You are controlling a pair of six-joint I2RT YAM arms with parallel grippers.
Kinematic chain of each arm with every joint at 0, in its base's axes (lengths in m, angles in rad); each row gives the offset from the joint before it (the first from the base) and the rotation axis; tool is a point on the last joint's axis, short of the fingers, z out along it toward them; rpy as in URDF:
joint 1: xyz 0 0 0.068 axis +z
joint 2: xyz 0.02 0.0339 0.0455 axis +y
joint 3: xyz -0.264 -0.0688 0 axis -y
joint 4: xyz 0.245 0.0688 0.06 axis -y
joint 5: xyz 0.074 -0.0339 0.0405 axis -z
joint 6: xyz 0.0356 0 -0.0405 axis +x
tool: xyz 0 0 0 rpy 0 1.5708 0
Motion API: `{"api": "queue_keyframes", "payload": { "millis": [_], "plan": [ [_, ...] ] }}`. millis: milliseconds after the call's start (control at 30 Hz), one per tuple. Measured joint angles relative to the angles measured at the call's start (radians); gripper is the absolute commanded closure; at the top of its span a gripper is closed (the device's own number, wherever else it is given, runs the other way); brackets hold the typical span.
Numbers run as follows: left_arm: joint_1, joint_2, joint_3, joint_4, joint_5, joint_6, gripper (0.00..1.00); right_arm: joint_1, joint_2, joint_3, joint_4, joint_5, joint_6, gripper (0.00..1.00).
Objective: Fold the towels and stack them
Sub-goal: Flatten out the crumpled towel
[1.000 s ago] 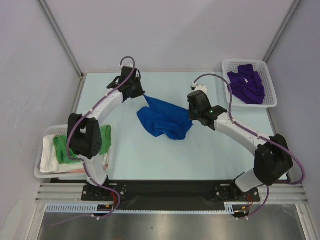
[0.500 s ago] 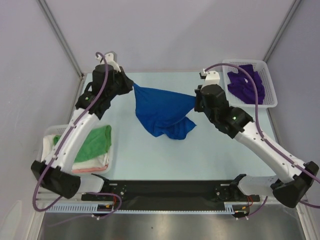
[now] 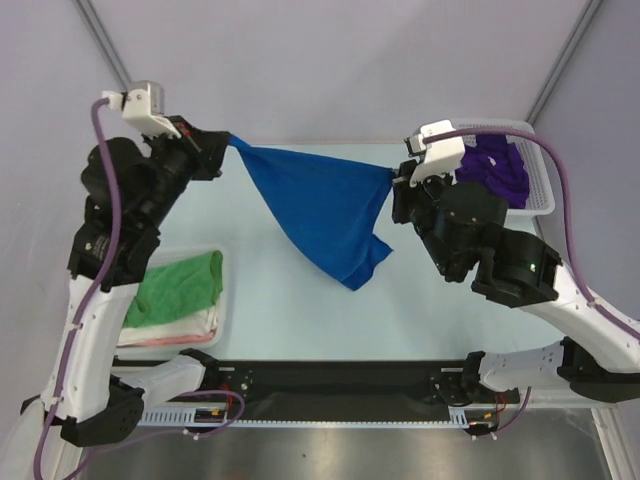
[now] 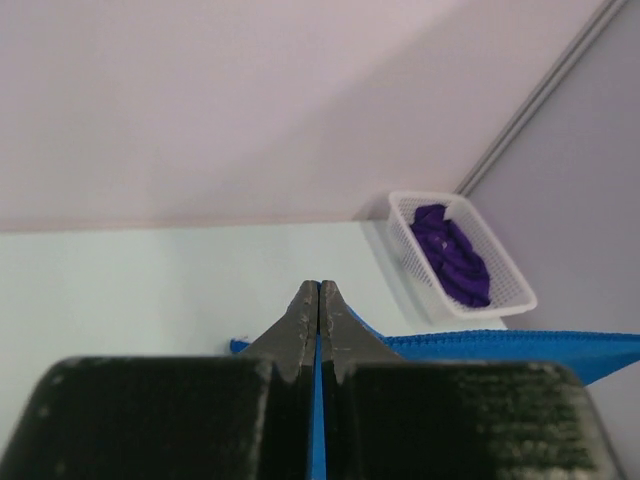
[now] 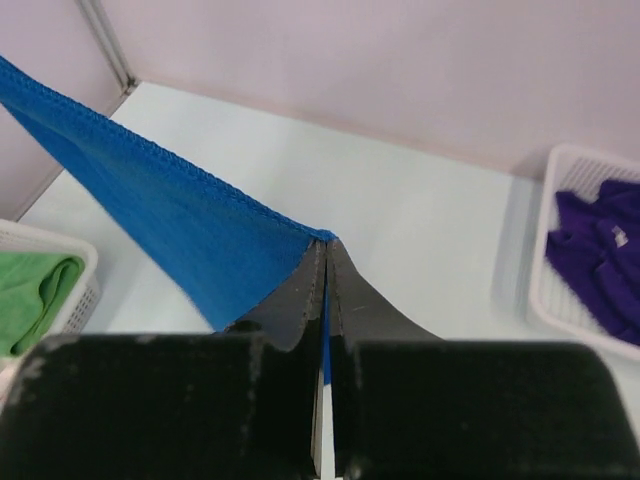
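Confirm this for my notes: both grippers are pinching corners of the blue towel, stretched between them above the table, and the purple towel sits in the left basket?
Not quite. The purple towel sits in the right basket, as the top view shows. The rest holds: the left gripper and right gripper pinch the blue towel, stretched between them.

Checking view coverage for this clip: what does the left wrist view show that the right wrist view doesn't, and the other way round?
Only the left wrist: the left gripper, shut on the blue towel's corner. Only the right wrist: the right gripper pinching the other corner, plus the green towel in a left basket. Both: the taut blue towel, the purple towel in its basket, and the table.
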Motion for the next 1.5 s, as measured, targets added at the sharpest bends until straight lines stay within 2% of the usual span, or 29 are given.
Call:
{"api": "queue_keyframes", "payload": {
  "millis": [200,400,600,767,933,1133,1333,1433,1500],
  "plan": [
    [-0.001,0.002,0.198,-0.013,0.083,0.033,1.00,0.194,0.015,0.053,0.159,0.192,-0.251,1.00],
    [-0.002,0.003,0.364,-0.011,0.172,0.046,1.00,0.383,0.025,0.043,0.513,0.343,-0.619,1.00],
    [-0.004,-0.011,0.446,0.000,0.237,0.045,1.00,0.529,0.035,0.057,0.885,0.403,-0.989,1.00],
    [-0.005,-0.010,0.472,0.010,0.259,0.044,1.00,0.587,0.070,0.124,1.016,0.402,-1.145,1.00],
    [-0.005,0.037,0.489,0.013,0.258,0.043,1.00,0.585,0.065,0.145,1.027,0.378,-1.170,1.00],
    [-0.005,0.146,0.492,0.031,0.261,0.040,1.00,0.521,0.026,0.192,0.877,0.312,-1.054,1.00],
    [-0.015,0.240,0.494,0.037,0.288,0.026,1.00,0.489,0.035,0.306,0.758,0.214,-0.985,1.00],
    [-0.016,0.251,0.496,0.044,0.291,0.026,1.00,0.421,0.045,0.343,0.686,0.151,-0.928,1.00],
    [-0.014,0.253,0.495,0.056,0.288,0.026,1.00,0.326,0.054,0.356,0.615,0.101,-0.864,1.00]
  ]
}}
